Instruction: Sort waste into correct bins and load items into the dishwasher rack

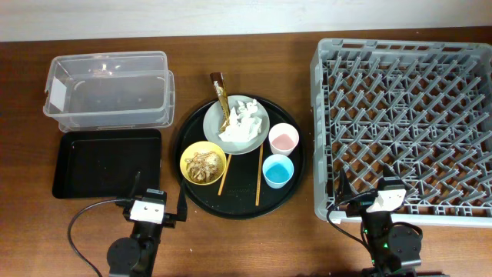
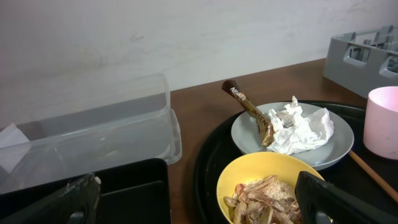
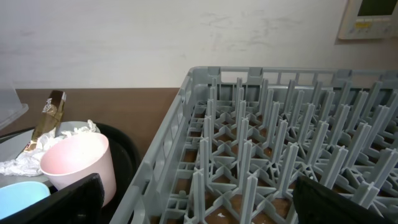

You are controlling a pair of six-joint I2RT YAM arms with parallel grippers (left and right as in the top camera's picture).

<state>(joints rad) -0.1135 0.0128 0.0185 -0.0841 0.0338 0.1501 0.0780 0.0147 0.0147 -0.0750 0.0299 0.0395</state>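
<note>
— Two grippers are showing at the near edge of the table (image 1: 23,115). How are they standing?

— The left gripper (image 1: 160,192) is sitting with its jaws spread wide and is gripping nothing. It is facing the yellow bowl (image 1: 188,154) and the near right corner of the black rectangular tray (image 1: 108,165). The right gripper (image 1: 367,192) is likewise gaping wide and carrying nothing, and it is pointing into the near left corner of the grey rack (image 1: 407,115).

— Where is the waste lying?

— The crumpled tissue (image 1: 244,123) is resting on the pale grey plate (image 1: 214,121). The brown-and-gold wrapper stick (image 1: 221,92) is lying across the plate's far rim and touching the tissue. The shredded food scraps (image 1: 204,164) are sitting inside the yellow bowl.

— And the dishes?

— All of them are sitting on the round black tray (image 1: 238,211), which is lying between the bins and the rack. The pink cup (image 1: 283,139) is standing upright just right of the plate, and the blue cup (image 1: 277,171) is standing just in front of it. One chopstick (image 1: 224,175) is lying against the bowl's right side, and the other chopstick (image 1: 259,175) is lying just left of the blue cup. Both are running near to far.

— And the bins?

— The clear tub (image 1: 108,55) is standing at the far left, with the black rectangular tray lying just in front of it.
</note>
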